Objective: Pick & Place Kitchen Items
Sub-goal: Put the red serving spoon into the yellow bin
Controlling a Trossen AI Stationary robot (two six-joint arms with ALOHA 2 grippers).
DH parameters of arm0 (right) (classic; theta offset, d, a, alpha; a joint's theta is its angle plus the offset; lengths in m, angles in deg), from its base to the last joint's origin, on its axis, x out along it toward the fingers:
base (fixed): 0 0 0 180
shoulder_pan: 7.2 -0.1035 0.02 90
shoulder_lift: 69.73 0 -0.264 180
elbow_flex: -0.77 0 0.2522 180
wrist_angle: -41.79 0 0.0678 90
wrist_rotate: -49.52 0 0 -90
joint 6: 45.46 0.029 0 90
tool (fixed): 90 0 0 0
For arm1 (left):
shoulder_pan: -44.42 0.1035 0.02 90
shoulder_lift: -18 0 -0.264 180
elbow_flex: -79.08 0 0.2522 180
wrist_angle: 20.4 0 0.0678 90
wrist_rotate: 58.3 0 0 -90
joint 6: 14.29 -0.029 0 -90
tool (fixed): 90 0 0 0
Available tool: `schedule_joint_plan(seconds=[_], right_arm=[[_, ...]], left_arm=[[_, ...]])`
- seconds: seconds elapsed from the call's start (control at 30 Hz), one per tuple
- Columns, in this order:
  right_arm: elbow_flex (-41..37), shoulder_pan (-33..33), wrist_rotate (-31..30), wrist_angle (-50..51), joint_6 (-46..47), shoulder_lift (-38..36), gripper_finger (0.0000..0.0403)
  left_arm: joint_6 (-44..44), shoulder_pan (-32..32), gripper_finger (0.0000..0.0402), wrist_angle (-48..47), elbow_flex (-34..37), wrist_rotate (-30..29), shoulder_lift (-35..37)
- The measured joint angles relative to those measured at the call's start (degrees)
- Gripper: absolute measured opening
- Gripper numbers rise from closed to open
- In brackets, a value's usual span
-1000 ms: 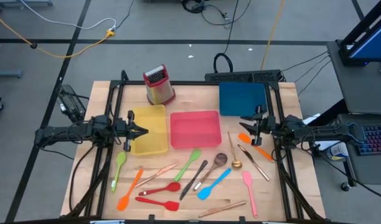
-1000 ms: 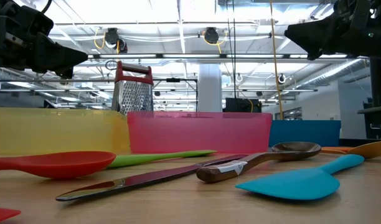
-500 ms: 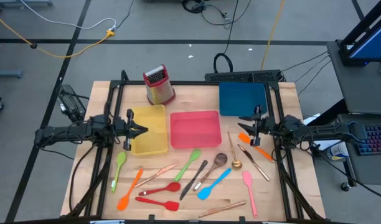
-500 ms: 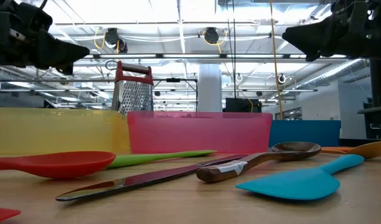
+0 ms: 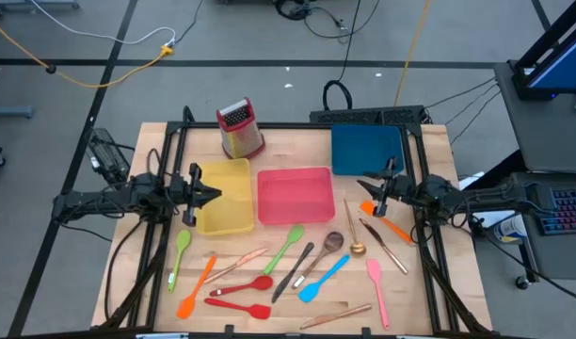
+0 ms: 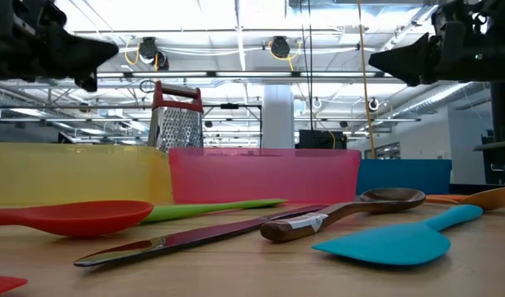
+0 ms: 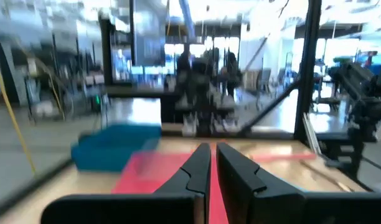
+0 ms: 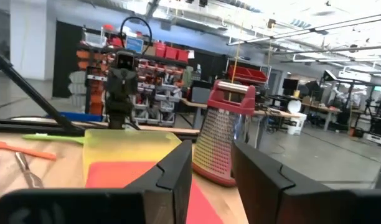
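Several kitchen items lie flat on the near half of the wooden table: a green spoon (image 5: 180, 254), a red spoon (image 5: 246, 285), a dark knife (image 5: 293, 271), a blue spatula (image 5: 323, 278), a pink spatula (image 5: 376, 290) and an orange spatula (image 5: 387, 224). My left gripper (image 5: 213, 195) hangs shut in the air above the yellow tray's left edge, pointing toward the table's right. My right gripper (image 5: 361, 183) hangs open above the table between the pink and blue trays, pointing left. The right wrist view shows nothing between its fingers (image 8: 178, 165).
A yellow tray (image 5: 224, 212), a pink tray (image 5: 295, 195) and a blue tray (image 5: 367, 149) stand across the table's middle and far right. A red-topped metal box grater (image 5: 239, 129) stands upright at the far edge. Black frame bars run along both table sides.
My left gripper has tipped its fingers upward, staying over the yellow tray's left edge. My right gripper has reached slightly toward the table's left, and its tip has dipped a little in the low view. Nothing on the table has moved.
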Motion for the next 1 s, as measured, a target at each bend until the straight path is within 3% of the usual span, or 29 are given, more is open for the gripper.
schedule_joint_plan(seconds=[0.17, 0.57, 0.77, 1.0], right_arm=[[0.0, 0.0, 0.01, -3.67, 2.74, 1.36, 0.0112], [0.0, 0.0, 0.01, -7.19, -0.54, 3.02, 0.0121], [0.0, 0.0, 0.01, -8.64, -0.5, 3.21, 0.0121], [0.0, 0.0, 0.01, -8.24, -0.5, 3.21, 0.0117]], left_arm=[[-1.93, 0.0, 0.0044, 8.24, -0.03, -0.01, 0.0], [-3.77, 0.0, 0.0131, 11.41, -0.84, -0.12, -1.98], [-5.78, 0.0, 0.0134, 11.34, -5.94, -3.04, -11.82], [-0.9, -2.68, 0.0134, 6.35, -17.9, -0.63, -27.41]])
